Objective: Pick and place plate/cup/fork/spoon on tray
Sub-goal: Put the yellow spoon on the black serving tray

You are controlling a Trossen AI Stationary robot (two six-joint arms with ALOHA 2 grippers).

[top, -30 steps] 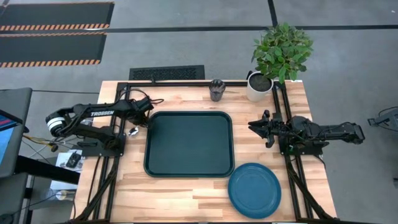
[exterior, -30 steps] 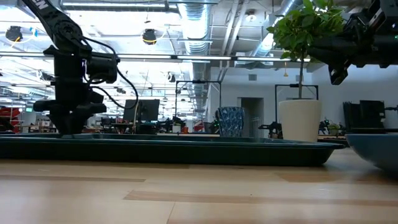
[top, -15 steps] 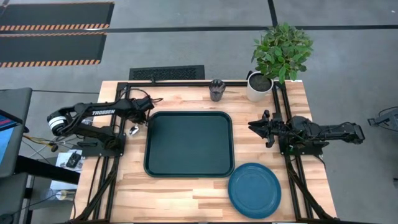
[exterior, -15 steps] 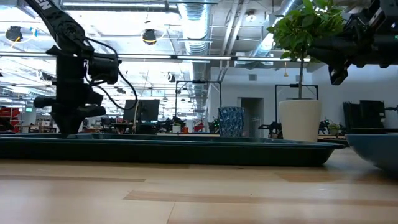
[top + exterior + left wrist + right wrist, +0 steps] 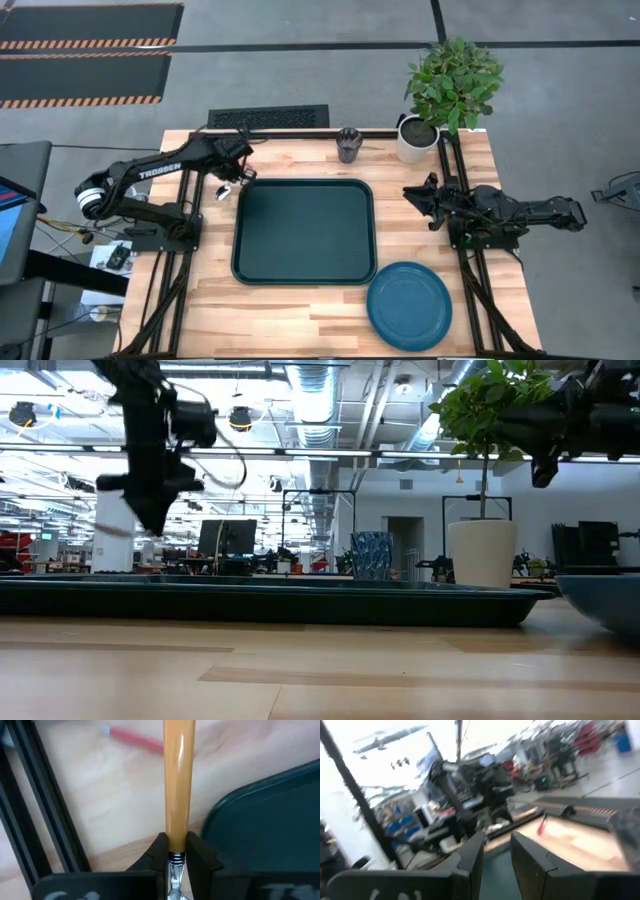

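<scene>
A two-arm rig at a wood table (image 5: 300, 300), seen from above. The L gripper (image 5: 224, 186) hangs clear of the tabletop just off the tray's (image 5: 303, 230) far-left corner, its fingers (image 5: 159, 851) clamped on the spoon (image 5: 179, 780) near where the orange-yellow handle meets the metal neck. In the L wrist view the handle runs straight out ahead of the pinch, w/ the tray's rounded corner (image 5: 270, 820) below it to one side and bare wood under the rest. The fork (image 5: 135, 740) lies on the wood beyond, a red-pink streak, running up behind the spoon's handle. In the low view the L arm (image 5: 155, 450) rides high above the tray's rim (image 5: 270, 603).

The R gripper (image 5: 408, 193) waits off the tray's right edge, above the table, fingers (image 5: 470, 857) parted w/ a gap between them and nothing in it.

The tray sits mid-table. The blue plate (image 5: 408, 305) rests on the wood at the tray's near-right corner, just beside it. The cup (image 5: 348, 143) stands upright at the table's far edge, behind the tray; a white pot w/ a green plant (image 5: 452, 85) stands to its right, at the far-right corner.
</scene>
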